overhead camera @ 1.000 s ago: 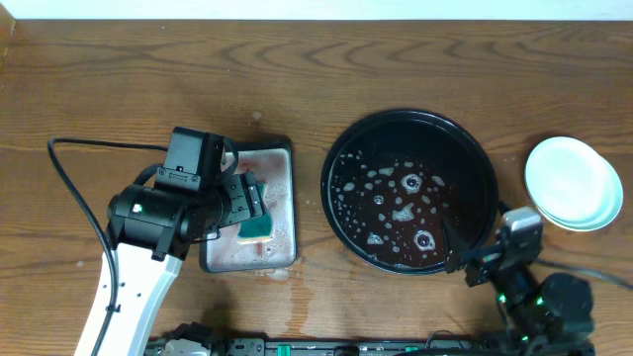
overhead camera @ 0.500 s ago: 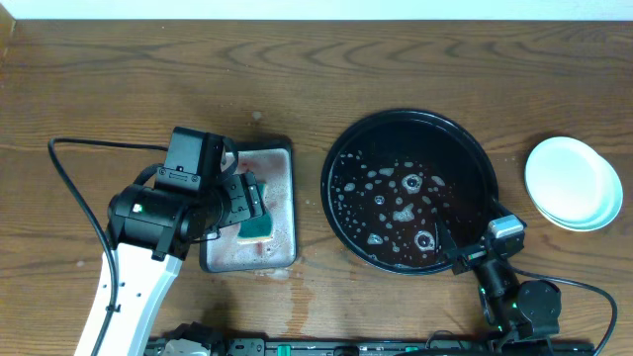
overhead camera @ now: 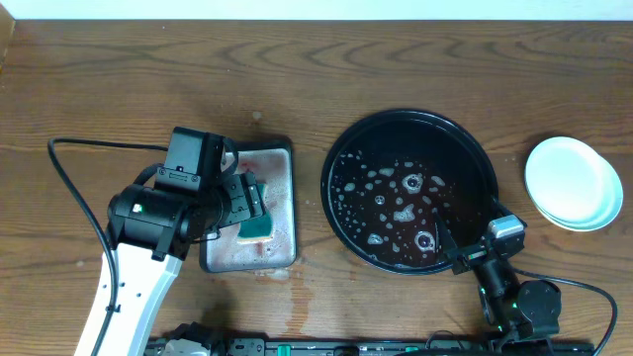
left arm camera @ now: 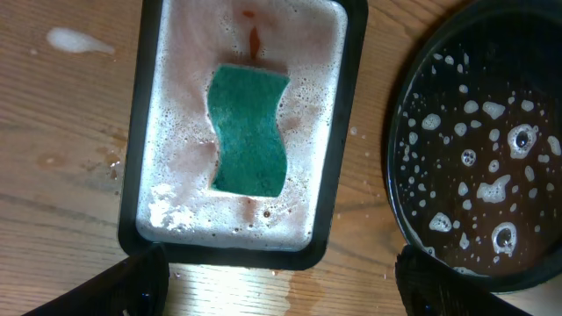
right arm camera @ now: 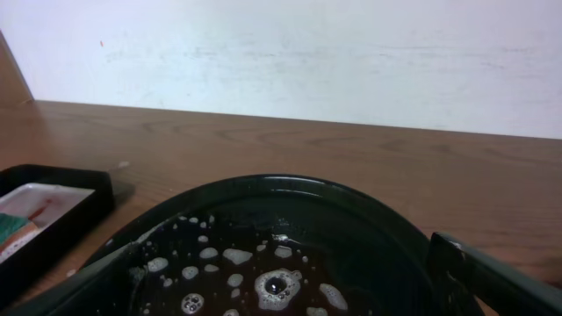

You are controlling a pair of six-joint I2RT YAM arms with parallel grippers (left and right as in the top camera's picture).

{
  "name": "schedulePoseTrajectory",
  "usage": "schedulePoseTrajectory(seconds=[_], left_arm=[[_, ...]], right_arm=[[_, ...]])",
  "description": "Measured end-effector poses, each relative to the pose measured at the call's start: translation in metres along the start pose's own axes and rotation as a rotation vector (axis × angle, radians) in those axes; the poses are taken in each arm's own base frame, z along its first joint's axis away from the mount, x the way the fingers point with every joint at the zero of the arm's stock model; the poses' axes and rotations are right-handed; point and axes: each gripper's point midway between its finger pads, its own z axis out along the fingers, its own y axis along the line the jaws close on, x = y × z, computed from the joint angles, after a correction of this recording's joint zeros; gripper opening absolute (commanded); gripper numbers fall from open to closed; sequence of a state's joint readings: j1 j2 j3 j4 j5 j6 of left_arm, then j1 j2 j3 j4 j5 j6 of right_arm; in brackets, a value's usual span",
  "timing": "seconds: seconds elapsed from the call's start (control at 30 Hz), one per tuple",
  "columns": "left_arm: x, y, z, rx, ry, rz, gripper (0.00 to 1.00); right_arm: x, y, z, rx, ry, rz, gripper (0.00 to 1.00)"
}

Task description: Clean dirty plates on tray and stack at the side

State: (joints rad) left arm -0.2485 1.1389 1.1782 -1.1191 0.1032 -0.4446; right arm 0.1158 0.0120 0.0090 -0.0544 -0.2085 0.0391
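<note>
The black tray (overhead camera: 352, 138) sits right of centre and holds dark water with foam spots and no plates; it also shows in the left wrist view (left arm camera: 536, 53) and the right wrist view (right arm camera: 369, 237). The plates (overhead camera: 574, 183) are stacked on the bare wood at the right; they look pale mint-white and free of smears, and I cannot tell their number. My left gripper (overhead camera: 252, 203) (left arm camera: 281, 290) hangs open and empty above the small grey tray. My right gripper (overhead camera: 457, 255) (right arm camera: 281, 298) is open and empty, low at the black tray's near right rim.
The small grey tray (overhead camera: 279, 158) (left arm camera: 347, 114) holds pinkish foam and a teal sponge (overhead camera: 259, 227) (left arm camera: 250, 132). A wet patch (left arm camera: 443, 303) lies on the wood between the two trays. A black cable (overhead camera: 74, 188) loops at the left.
The right arm has moved down a little, then stopped. The left arm, sponge, tray and plates have not moved.
</note>
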Motion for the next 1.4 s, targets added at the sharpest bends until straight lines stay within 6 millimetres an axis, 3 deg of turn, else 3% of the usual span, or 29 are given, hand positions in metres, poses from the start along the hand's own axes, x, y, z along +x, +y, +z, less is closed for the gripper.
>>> schedulePoseTrajectory(seconds=[0.17, 0.33, 0.4, 0.5, 0.67, 0.83, 1.2, 1.4], left_arm=[[-0.010, 0.001, -0.009, 0.006, -0.079, 0.013, 0.83], [-0.054, -0.007, -0.059, 0.145, -0.498, 0.083, 0.83], [-0.060, -0.003, -0.080, 0.191, -0.665, 0.120, 0.83], [-0.056, 0.010, -0.093, 0.212, -0.848, 0.154, 0.83], [-0.032, 0.036, -0.071, 0.206, -1.018, 0.173, 0.83], [-0.015, 0.046, -0.044, 0.227, -1.125, 0.189, 0.83], [-0.002, 0.052, 0.035, 0.226, -1.051, 0.213, 0.83], [-0.003, 0.053, 0.035, 0.221, -1.053, 0.211, 0.83]], right_arm=[[0.000, 0.000, 0.000, 0.000, 0.000, 0.000, 0.99], [0.000, 0.000, 0.000, 0.001, 0.000, 0.000, 0.99], [0.000, 0.000, 0.000, 0.001, 0.000, 0.000, 0.99], [0.000, 0.000, 0.000, 0.001, 0.000, 0.000, 0.99], [0.000, 0.000, 0.000, 0.002, 0.000, 0.000, 0.99], [0.000, 0.000, 0.000, 0.001, 0.000, 0.000, 0.99], [0.000, 0.000, 0.000, 0.002, 0.000, 0.000, 0.99], [0.000, 0.000, 0.000, 0.002, 0.000, 0.000, 0.99]])
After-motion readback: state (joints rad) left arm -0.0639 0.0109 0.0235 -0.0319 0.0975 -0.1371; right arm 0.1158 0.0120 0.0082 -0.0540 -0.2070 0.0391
